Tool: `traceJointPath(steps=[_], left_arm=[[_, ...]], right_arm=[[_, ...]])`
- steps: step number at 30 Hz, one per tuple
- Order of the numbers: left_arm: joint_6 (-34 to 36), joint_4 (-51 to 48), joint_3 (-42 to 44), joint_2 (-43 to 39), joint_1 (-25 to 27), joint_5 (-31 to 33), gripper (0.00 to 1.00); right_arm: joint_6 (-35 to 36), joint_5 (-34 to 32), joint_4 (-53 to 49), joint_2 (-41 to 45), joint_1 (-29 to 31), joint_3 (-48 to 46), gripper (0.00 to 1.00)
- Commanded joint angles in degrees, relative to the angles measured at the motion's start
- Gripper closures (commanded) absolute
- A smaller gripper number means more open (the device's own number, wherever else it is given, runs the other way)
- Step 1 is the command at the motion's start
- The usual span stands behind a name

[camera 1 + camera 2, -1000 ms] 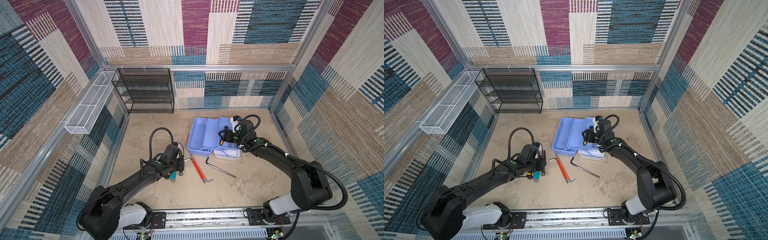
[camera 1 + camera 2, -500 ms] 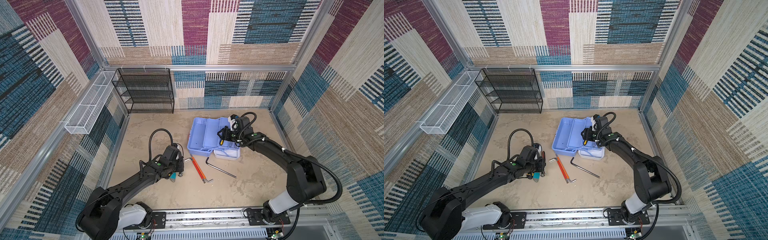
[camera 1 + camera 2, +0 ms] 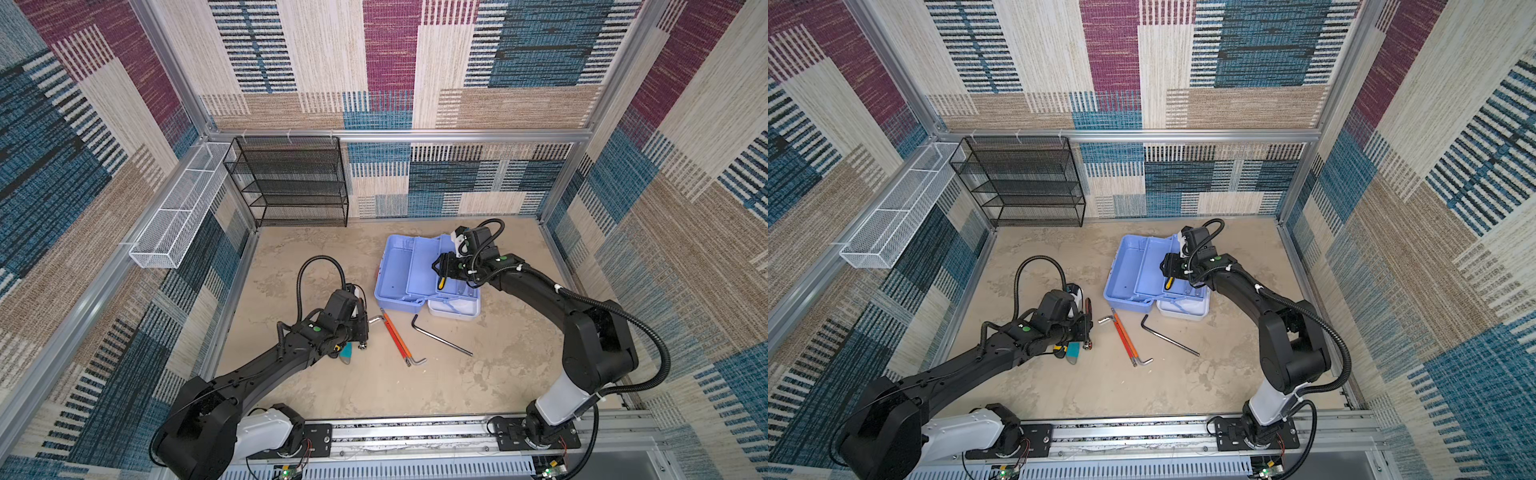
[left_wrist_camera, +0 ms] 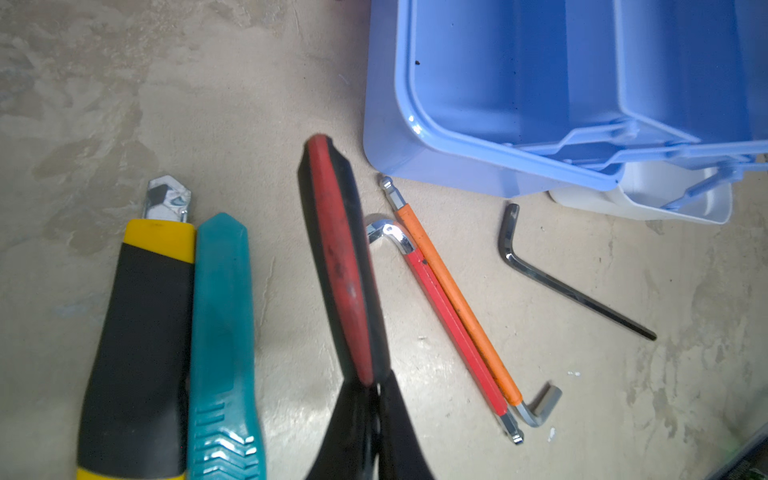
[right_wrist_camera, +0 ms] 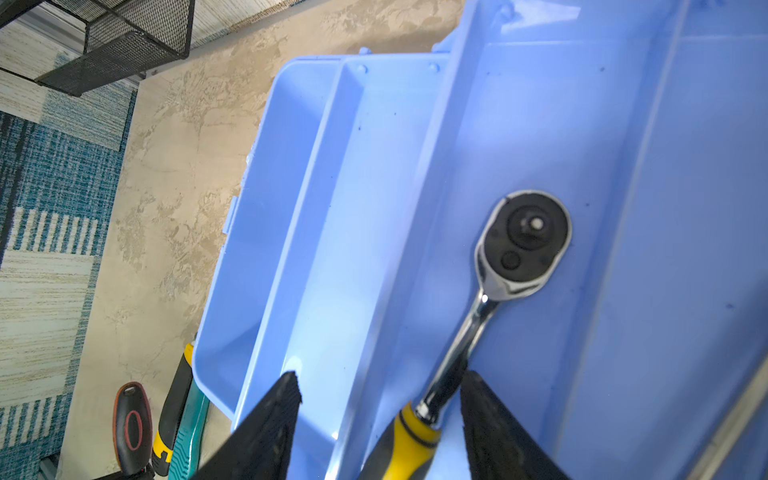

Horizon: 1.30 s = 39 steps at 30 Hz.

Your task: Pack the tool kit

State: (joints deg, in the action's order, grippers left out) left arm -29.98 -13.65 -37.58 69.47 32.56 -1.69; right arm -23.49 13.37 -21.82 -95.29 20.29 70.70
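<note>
The tool kit (image 3: 395,266) (image 3: 1125,266) lies open at the back right, a light blue base with fold-out trays and a white lid (image 3: 455,308) beside it. My right gripper (image 3: 440,266) (image 5: 379,374) hangs open over a tray. A ratchet wrench (image 5: 523,241) with a yellow and black handle lies in that tray between the fingers. My left gripper (image 3: 362,328) (image 4: 376,384) is shut on a ratchet wrench with a red and black handle (image 4: 340,257), low over the table to the left of the tool kit (image 4: 498,83).
An orange hex key (image 4: 457,307) and a red hex key (image 4: 449,332) lie side by side, with a black hex key (image 3: 440,340) further right. A yellow and black utility knife (image 4: 141,311) and a teal knife (image 4: 222,324) lie under my left wrist. A black mesh rack (image 3: 291,183) and a white basket (image 3: 178,208) stand back left.
The right arm's elbow has drifted slightly toward the middle while its gripper stays over the tray. The left arm has hardly moved.
</note>
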Motion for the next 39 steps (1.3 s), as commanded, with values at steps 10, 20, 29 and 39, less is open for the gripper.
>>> traceJointPath(steps=[10, 20, 29, 39], left_arm=[[2.4, 1.8, -2.7, 0.7, 1.1, 0.2, 1.0], [4.2, 0.1, -11.2, 4.9, 4.2, 0.9, 1.0], [7.6, 0.2, -26.6, 17.3, 6.6, -3.9, 1.0], [8.9, -0.3, -47.7, 34.5, 8.3, -11.6, 1.0]], right_arm=[[1.7, 1.3, 1.2, -1.4, 1.3, 2.1, 0.36], [2.6, -2.5, 3.8, 5.5, 1.3, -0.1, 0.3], [4.0, -6.1, 9.9, 16.3, -1.1, -9.1, 0.21], [4.6, -9.9, 18.3, 28.2, -6.5, -25.0, 0.11]])
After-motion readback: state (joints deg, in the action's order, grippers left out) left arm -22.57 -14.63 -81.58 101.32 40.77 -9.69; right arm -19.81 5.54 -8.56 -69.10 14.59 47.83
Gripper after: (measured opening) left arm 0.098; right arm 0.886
